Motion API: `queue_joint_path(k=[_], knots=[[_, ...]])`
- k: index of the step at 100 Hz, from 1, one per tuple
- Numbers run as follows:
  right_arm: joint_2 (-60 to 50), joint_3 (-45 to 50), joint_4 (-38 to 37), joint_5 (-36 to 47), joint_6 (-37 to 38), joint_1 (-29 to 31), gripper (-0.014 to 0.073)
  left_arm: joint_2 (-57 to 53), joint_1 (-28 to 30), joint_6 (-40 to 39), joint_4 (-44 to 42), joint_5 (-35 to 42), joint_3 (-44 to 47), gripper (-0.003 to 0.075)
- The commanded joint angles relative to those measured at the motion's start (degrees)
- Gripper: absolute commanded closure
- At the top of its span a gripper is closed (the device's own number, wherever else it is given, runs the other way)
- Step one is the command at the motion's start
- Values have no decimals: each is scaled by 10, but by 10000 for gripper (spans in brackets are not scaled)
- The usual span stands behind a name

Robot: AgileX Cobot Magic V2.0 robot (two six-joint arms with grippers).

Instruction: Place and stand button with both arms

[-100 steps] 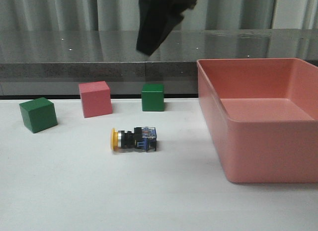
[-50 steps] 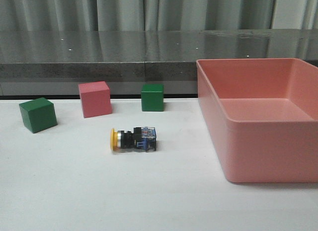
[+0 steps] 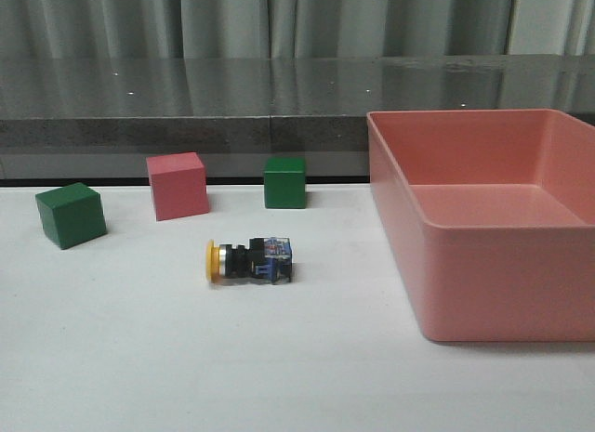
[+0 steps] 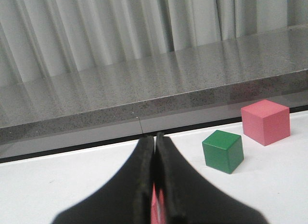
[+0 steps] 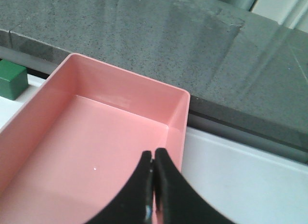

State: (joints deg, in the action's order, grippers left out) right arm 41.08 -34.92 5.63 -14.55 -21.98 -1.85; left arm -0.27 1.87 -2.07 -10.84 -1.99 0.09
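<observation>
Button (image 3: 249, 261) on its side on the counter (image 3: 139, 358), out of both tools' sight; left tool (image 4: 155, 137) pressed closed near green cube (image 4: 222, 151); right tool (image 5: 153, 155) closed above pink bin (image 5: 179, 96)

No readable text, labels, numbers or signs anywhere.

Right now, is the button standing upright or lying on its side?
On its side. The button lies flat on the table, yellow cap facing left and blue base right.
</observation>
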Motion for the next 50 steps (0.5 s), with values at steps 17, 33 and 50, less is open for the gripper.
queue_joint_path(k=[17, 33, 50], knots=[[-152, 111, 11, 59, 1, 5, 655, -18, 1, -8, 6, 43, 16, 739], [-218, 143, 19, 52, 1, 5, 655, -18, 1, -8, 6, 43, 16, 739], [-228, 147, 19, 52, 1, 5, 655, -18, 1, -8, 6, 43, 16, 739]])
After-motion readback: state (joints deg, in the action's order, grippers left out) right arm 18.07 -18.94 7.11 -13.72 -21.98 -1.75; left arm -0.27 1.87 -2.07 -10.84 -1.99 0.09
